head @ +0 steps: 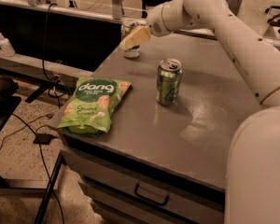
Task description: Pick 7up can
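Observation:
The 7up can (131, 51) stands upright near the far left edge of the grey table (200, 125). It is pale with green marks, and its middle is hidden behind my gripper. My gripper (134, 36) is at the can's upper part, coming from the right on the white arm (210, 13). I cannot tell whether it touches the can.
An all-green can with a pale swirl (169, 81) stands open-topped at the table's middle. A green "dang" chip bag (95, 105) lies near the front left corner. The table has a drawer with a handle (151, 195). Cables lie on the floor at the left.

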